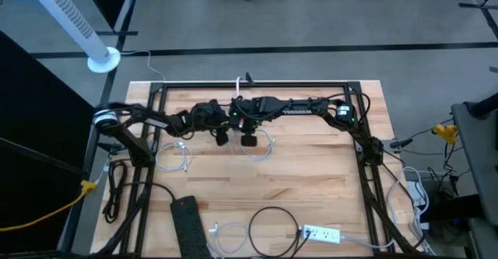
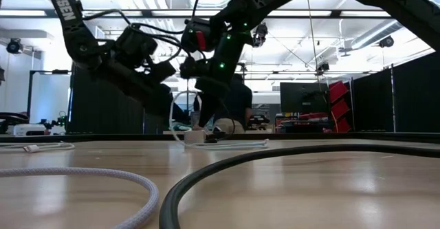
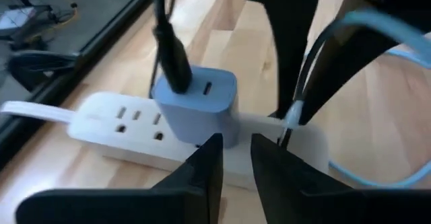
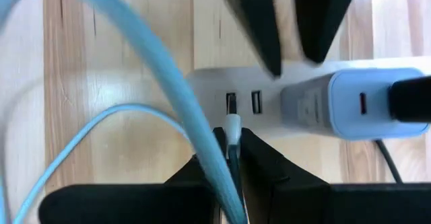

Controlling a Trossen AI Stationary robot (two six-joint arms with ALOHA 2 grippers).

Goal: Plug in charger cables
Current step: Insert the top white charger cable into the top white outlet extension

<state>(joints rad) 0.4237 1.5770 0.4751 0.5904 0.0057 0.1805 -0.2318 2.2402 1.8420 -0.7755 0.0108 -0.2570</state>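
Right hand [image 4: 229, 143] pinches white cable plug [image 4: 232, 125] at power strip [image 4: 222, 99].

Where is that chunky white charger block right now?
The charger block sits plugged into the white power strip near the table's far edge, middle, in the high view. Both grippers hover close, and a black cable enters its top.

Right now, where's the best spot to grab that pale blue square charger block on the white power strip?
Probably pinch the pale blue charger block by its two flat side faces, coming from where the left gripper is. A black cable plug sticks out of its top, blocking that way. The right gripper, beside it, pinches a white cable plug.
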